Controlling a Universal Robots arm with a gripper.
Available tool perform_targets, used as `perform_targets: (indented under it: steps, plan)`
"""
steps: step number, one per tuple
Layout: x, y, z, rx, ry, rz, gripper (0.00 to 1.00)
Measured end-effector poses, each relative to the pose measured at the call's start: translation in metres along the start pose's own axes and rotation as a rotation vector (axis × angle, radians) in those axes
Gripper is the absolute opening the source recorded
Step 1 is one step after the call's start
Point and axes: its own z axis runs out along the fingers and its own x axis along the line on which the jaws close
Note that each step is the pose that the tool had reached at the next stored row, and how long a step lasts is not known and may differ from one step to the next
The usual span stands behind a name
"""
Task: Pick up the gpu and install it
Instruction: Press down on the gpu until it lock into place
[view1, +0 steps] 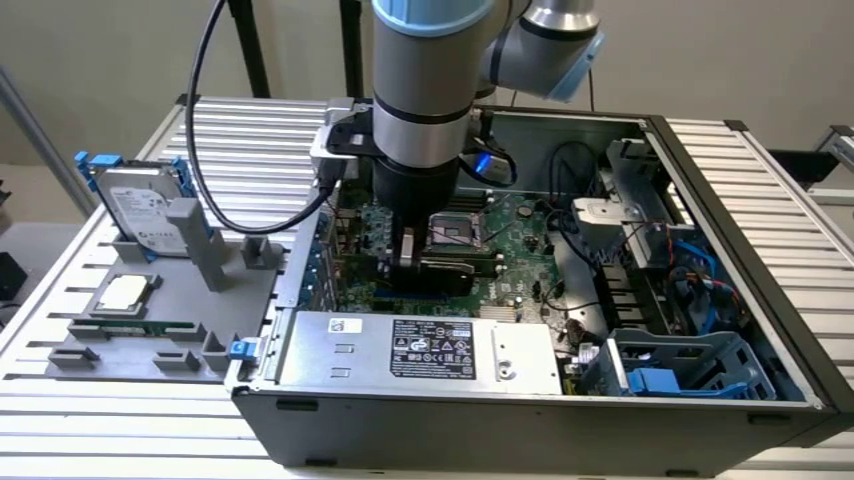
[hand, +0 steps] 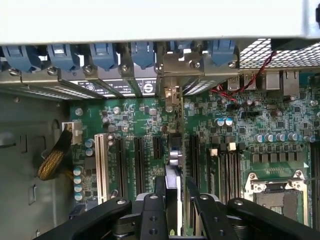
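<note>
The gpu (hand: 173, 172) stands on edge inside the open computer case (view1: 747, 210), seen edge-on as a thin card running down to the green motherboard (hand: 135, 115). Its silver bracket (hand: 172, 95) lies against the row of rear slot covers. My gripper (hand: 175, 200) is shut on the card, one black finger (hand: 160, 192) on each side of it. The card sits in line with a black expansion slot (hand: 192, 155); whether it is pressed home I cannot tell. In the exterior view the gripper (view1: 424, 262) hangs low over the board with the card's black face (view1: 447, 275) below it.
A silver power supply (view1: 427, 350) lies close in front of the gripper. The CPU socket (view1: 454, 230) is just behind it. Cables and a blue drive cage (view1: 681, 370) fill the case's right side. Outside, a grey fixture (view1: 134, 340) holds a hard drive (view1: 140, 215) and a CPU chip (view1: 123, 293).
</note>
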Motion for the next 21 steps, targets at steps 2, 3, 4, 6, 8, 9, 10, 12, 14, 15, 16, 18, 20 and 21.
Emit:
perform_targets:
  steps: [2,3,4,6,8,9,10,12,14,15,16,18,20,21]
  plan:
    - [0.0000,-0.0001,0.0001,-0.0020,0.0000,0.001,0.00]
    - [-0.0001,-0.0001,0.0001,-0.0029,0.0000,0.002,0.00]
    - [-0.0002,-0.0002,0.0001,-0.0040,-0.0001,0.002,0.00]
    - [-0.0007,-0.0004,0.0001,-0.0060,0.0002,0.003,0.00]
    - [-0.0014,-0.0007,0.0001,-0.0080,0.0005,0.003,0.00]
    - [-0.0017,-0.0008,0.0001,-0.0088,0.0008,0.003,0.00]
    - [-0.0020,-0.0009,0.0002,-0.0095,0.0011,0.003,0.00]
    - [-0.0024,-0.0011,0.0003,-0.0100,0.0035,0.003,0.00]
    - [-0.0024,-0.0013,0.0006,-0.0099,0.0106,0.003,0.00]
    - [-0.0024,-0.0015,0.0007,-0.0096,0.0154,0.004,0.00]
    - [-0.0025,-0.0017,0.0011,-0.0094,0.0188,0.004,0.00]
    - [-0.0027,-0.0025,0.0017,-0.0092,0.0242,0.004,0.00]
    - [-0.0035,-0.0030,0.0019,-0.0106,0.0275,0.004,0.00]
    - [-0.0041,-0.0033,0.0019,-0.0112,0.0289,0.004,0.00]
